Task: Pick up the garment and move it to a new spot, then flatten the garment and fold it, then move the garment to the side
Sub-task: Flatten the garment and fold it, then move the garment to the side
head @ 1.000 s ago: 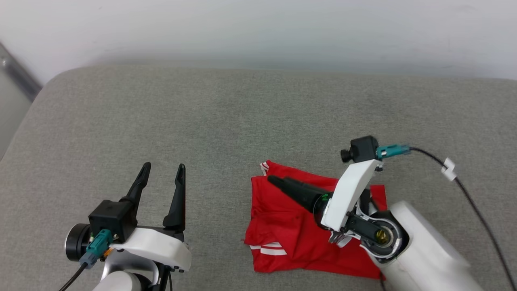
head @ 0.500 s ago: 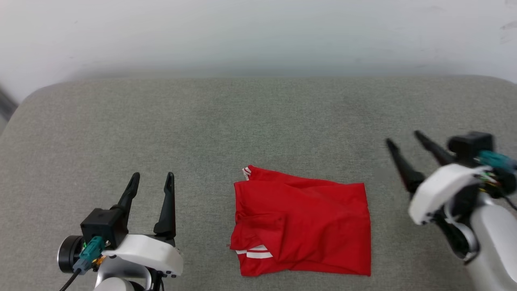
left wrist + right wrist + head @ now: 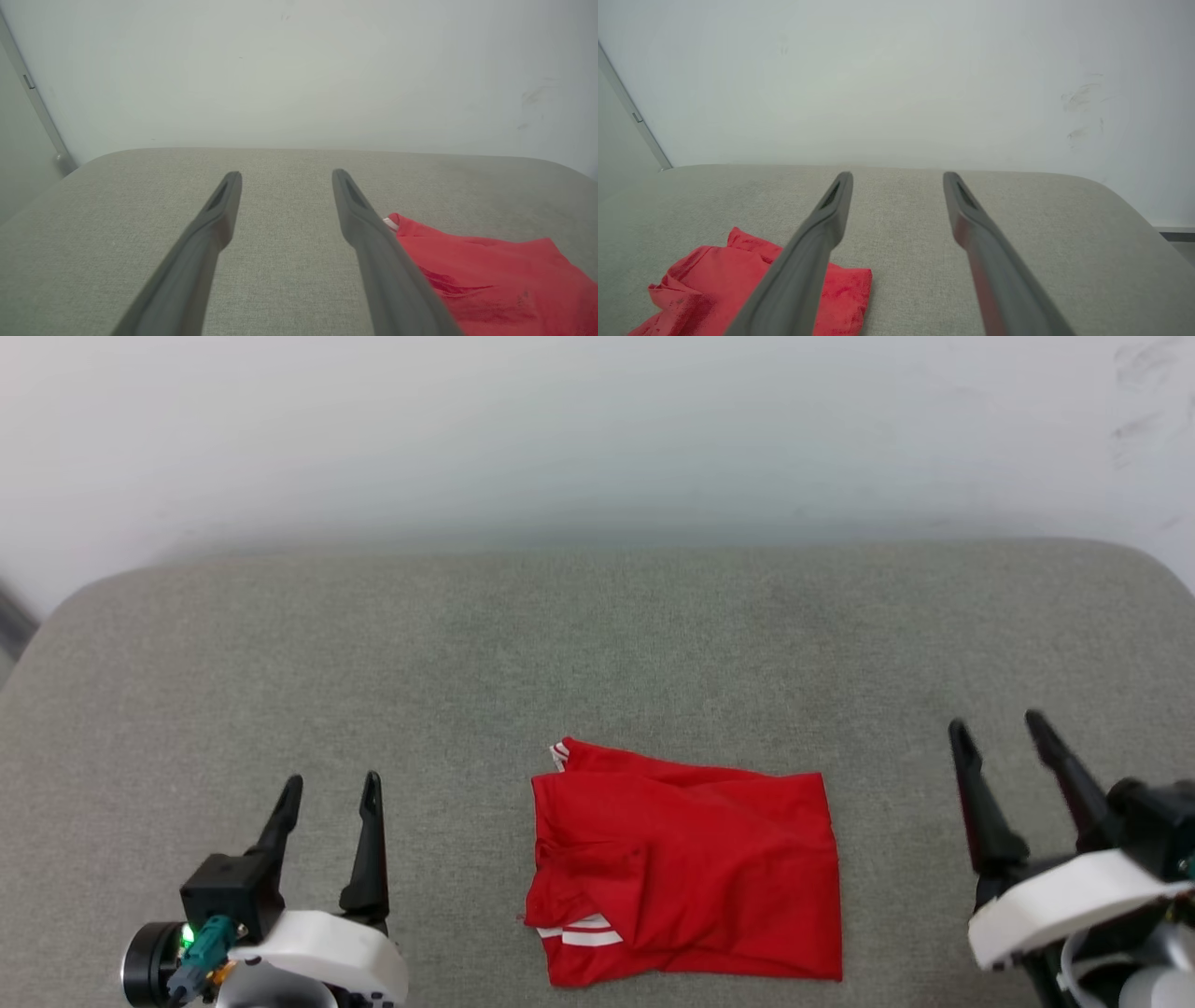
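Standing wide open and empty: left end effector [image 3: 332,780], lower left | right end effector [image 3: 995,721] likewise spread and empty, lower right | garment [image 3: 691,877] lies between them, touching neither | red, folded to a rough rectangle, white stripes at its near-left corner | grey cushion [image 3: 597,644] beneath

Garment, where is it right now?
In the head view the garment lies folded on the grey cushion, between the left gripper and right gripper, touching neither.

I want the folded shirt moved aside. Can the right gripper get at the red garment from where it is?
Probably yes. The right gripper is open, to the right of the garment and apart from it, with just bare grey cushion between them.
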You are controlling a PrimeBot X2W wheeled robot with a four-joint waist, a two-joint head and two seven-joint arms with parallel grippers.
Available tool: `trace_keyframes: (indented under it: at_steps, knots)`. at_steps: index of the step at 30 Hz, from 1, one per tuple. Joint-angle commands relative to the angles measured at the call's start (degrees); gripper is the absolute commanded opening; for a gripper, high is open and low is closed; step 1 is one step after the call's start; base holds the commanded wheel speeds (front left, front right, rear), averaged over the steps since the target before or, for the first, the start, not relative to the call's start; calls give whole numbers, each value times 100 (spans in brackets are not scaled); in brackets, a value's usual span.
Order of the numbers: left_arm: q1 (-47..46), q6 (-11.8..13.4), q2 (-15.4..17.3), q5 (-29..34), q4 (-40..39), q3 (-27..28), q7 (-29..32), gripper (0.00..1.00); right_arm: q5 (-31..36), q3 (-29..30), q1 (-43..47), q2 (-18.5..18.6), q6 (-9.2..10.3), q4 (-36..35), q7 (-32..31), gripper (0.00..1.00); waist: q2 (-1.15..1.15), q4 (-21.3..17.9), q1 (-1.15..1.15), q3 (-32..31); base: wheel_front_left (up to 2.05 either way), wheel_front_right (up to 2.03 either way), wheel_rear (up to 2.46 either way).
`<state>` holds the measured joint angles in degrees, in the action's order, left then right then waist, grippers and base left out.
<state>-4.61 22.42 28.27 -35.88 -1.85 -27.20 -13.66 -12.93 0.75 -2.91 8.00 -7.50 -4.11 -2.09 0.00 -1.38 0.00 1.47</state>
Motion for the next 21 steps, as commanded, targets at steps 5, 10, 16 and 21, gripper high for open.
trace_keyframes:
  at_steps: [5,10,16,21]
  knots:
    - [196,8,11,53,86,-74,-38,100,221,0,626,-277,2,-468,-233,100,0,-18,0,-214,0,0,0]
    - [159,-51,-1,66,137,-164,17,100,309,63,854,-380,2,-711,-382,100,0,17,0,-269,0,0,0]
    - [71,-59,-9,83,162,-205,27,100,379,139,939,-439,2,-900,-512,100,0,54,0,-256,0,0,0]
    - [58,-38,-19,71,139,-190,7,100,271,267,994,-490,2,-973,-672,100,0,54,0,-221,0,0,0]
